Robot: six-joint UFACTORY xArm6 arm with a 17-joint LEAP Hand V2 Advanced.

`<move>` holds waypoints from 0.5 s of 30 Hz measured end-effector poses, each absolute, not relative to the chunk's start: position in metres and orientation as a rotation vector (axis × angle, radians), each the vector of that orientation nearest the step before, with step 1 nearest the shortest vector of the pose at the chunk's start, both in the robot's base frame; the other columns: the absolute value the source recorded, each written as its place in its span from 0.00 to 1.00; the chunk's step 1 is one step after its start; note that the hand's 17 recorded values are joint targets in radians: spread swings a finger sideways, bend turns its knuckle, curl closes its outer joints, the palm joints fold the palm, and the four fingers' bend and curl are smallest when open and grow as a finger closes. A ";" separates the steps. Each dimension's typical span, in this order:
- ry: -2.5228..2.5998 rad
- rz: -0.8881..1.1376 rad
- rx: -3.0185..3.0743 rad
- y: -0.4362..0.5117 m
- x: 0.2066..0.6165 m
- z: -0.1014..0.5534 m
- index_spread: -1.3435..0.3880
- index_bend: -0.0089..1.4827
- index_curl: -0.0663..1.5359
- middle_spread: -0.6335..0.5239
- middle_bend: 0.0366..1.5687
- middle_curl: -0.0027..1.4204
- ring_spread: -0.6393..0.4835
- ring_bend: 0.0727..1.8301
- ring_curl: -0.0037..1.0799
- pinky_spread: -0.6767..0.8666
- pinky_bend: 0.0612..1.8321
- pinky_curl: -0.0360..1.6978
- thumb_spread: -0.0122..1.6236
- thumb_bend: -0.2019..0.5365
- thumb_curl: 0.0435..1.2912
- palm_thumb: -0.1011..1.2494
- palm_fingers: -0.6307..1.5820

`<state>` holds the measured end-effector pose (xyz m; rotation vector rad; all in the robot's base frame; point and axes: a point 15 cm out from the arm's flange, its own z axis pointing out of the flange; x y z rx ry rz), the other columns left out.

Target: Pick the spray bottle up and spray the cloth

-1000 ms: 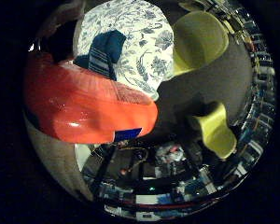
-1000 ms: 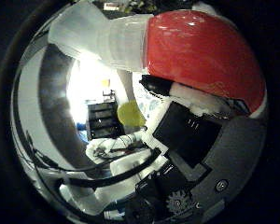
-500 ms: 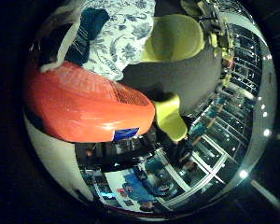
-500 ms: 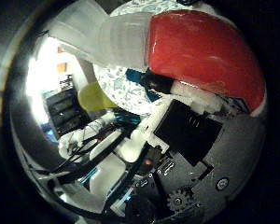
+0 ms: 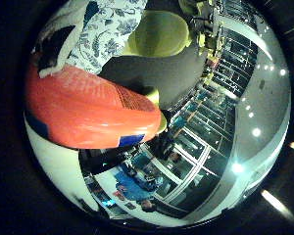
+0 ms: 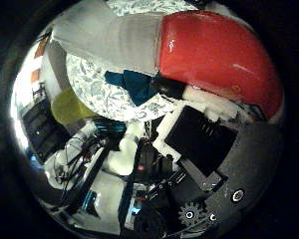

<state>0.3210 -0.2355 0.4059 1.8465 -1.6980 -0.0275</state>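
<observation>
The hand (image 6: 199, 149) has its fingers wrapped round the red spray bottle (image 6: 214, 55), above the teal cloth (image 6: 132, 84) on the floral counter (image 6: 97, 94).

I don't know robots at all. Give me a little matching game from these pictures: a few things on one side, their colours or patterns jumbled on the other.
Things:
1. spray bottle
2. tablecloth
3. cloth
4. chair

Looks:
A. yellow-green
B. dark teal
C. red body, close to the robot hand
D. white with blue flower pattern

Pairs: 1-C, 2-D, 3-B, 4-A
</observation>
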 end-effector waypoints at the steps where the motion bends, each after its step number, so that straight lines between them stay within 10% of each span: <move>1: -1.689 -0.023 1.845 -0.234 0.320 0.399 0.66 0.79 0.56 0.47 0.90 0.46 0.36 0.72 0.78 0.32 0.55 0.82 0.73 0.26 0.34 0.84 0.79; 15: -1.606 0.091 1.859 -0.226 0.312 0.363 0.65 0.78 0.57 0.48 0.90 0.46 0.36 0.72 0.78 0.32 0.55 0.82 0.74 0.26 0.34 0.83 0.79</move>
